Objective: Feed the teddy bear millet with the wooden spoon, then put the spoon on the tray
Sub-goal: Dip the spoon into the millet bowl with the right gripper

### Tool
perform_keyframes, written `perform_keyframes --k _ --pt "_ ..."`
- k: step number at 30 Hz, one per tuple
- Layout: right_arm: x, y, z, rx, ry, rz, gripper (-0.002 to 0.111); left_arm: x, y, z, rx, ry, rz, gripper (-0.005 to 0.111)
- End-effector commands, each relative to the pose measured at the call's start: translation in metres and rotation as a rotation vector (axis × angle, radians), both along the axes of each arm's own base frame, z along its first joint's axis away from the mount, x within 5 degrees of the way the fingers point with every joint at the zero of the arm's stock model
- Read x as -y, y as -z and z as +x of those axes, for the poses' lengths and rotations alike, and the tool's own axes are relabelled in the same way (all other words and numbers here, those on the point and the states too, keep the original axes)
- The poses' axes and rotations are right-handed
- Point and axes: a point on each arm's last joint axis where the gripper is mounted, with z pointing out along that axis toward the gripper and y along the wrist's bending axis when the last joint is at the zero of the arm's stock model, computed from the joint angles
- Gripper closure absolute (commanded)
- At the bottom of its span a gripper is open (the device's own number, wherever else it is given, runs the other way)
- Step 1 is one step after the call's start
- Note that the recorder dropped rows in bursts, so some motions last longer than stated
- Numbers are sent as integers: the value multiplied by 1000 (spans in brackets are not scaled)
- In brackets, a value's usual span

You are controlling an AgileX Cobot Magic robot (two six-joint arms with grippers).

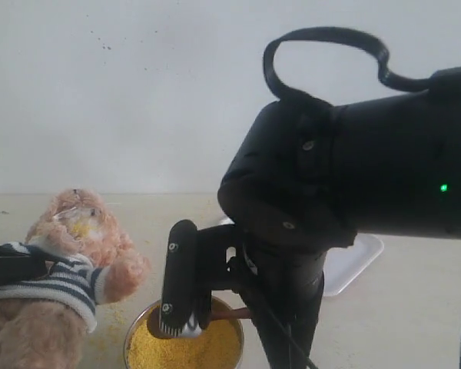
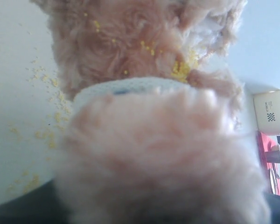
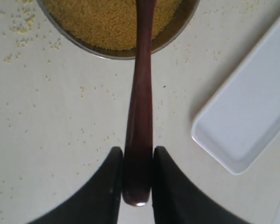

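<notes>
Pale cream table (image 1: 415, 307) against a plain white wall carries one teddy bear (image 1: 69, 261), one round metal bowl (image 3: 177, 35) heaped with millet (image 1: 184, 350), one wooden spoon (image 3: 139, 93) and one white tray (image 3: 252, 121). Two black arms are present, and one small green light (image 1: 443, 187) glows on the right one. The bear sits upright at the table's left side, its muzzle dusted with yellow grains (image 2: 182, 70), and loose grains (image 2: 42, 135) are scattered over the table around it. The bowl stands just beside the bear, nearer the table's front edge. The tray lies flat beyond it toward the far edge, apart from the bowl. The right hand (image 3: 137, 151) pinches the very end of the spoon's handle between its two fingers (image 3: 113, 186). The spoon lies nearly level, its long axis running straight from the hand across the bowl's rim, and its bowl end points out over the millet toward the bear's side. The left hand (image 1: 8, 265) shows only as a black shape against the bear's striped shirt; whether it is spread or pressed together I cannot tell. A tan box (image 2: 270, 112) in the background bears a small checkered mark and a line of print too small to read.
</notes>
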Motion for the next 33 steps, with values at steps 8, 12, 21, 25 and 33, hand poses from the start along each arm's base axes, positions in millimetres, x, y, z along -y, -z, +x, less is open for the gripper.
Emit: perform_keyframes --k 8,12,21,25,33 --pt "-13 43 9 -42 -11 -114 109 1 -2 -1 14 17 -11 103" --pt "-17 47 8 -58 0 -76 109 1 -2 -1 16 11 -16 103" --pt "-21 44 15 18 10 -19 109 1 -2 -1 19 13 -14 103" --pt "-13 41 18 65 16 -122 109 1 -2 -1 19 13 -14 103" --pt "-6 39 20 90 43 -195 109 1 -2 -1 22 16 -10 103"
